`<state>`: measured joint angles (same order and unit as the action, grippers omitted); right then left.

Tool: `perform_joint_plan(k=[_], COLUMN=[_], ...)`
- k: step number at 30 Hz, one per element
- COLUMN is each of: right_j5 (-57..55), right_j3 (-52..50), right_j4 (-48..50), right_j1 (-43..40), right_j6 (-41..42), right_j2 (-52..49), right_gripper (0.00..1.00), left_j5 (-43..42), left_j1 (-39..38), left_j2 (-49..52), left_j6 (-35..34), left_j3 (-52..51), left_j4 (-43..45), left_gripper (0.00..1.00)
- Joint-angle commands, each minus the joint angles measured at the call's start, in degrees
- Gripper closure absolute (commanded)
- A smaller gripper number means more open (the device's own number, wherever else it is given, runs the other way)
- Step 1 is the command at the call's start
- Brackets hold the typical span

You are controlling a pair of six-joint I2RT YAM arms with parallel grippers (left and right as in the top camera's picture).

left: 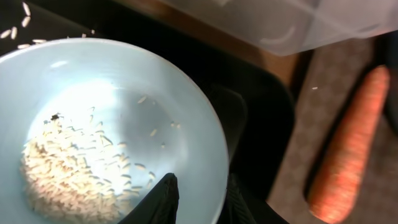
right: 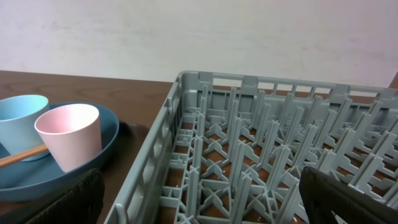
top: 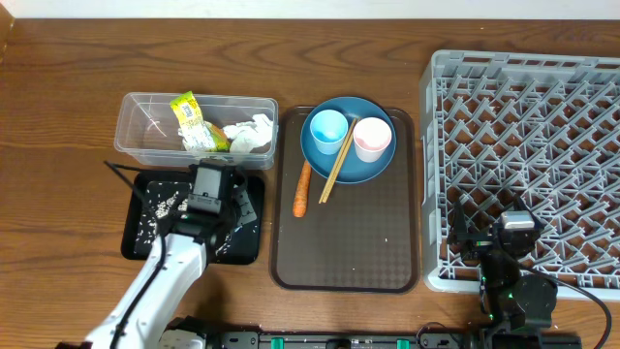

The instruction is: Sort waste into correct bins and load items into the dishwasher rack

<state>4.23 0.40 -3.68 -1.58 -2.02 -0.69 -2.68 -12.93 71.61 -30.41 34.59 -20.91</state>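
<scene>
In the left wrist view a light blue bowl [left: 124, 74] holds a heap of rice [left: 62, 174] above the black tray [left: 261, 106]. My left gripper [left: 199, 186] straddles its rim, one finger inside and one outside, the jaws slightly apart. Overhead, that gripper [top: 221, 199] covers the bowl. Loose rice grains [top: 160, 206] lie on the black tray [top: 145, 237]. The clear tub [top: 145, 126] holds the wrapper [top: 194, 121] and tissue [top: 250, 134]. The carrot [top: 302, 189] lies on the brown tray. My right gripper [top: 513, 237] stands open over the rack's [top: 523, 126] near-left corner.
The brown serving tray [top: 349, 242] carries the dark blue plate [top: 373, 170] with a blue cup [top: 328, 127], a pink cup [top: 372, 138] and chopsticks [top: 337, 165] on it. The carrot [left: 348, 149] lies just right of the black tray.
</scene>
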Motion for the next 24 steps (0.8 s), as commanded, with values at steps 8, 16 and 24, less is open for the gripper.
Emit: perform_joint_plan(k=[8,16,24], right_j5=[-0.2,-0.2,-0.2], right_j3=[-0.1,-0.1,-0.1], right_j4=[-0.2,-0.2,-0.2], right_j1=[-0.4,-0.4,-0.4], right_j6=[0.7,0.7,0.7], right_j2=[0.3,0.3,0.3], right_gripper=[0.01,0.01,0.01], left_j5=[2.3,2.3,2.2], left_j1=[-0.7,-0.7,-0.7], left_j2=[4.4,1.3,-3.2], left_j6=[-0.1,-0.1,-0.1], left_j3=[1.2,1.4,1.3], left_j4=[3.2,3.2,3.2], left_gripper=[0.70,0.70,0.70])
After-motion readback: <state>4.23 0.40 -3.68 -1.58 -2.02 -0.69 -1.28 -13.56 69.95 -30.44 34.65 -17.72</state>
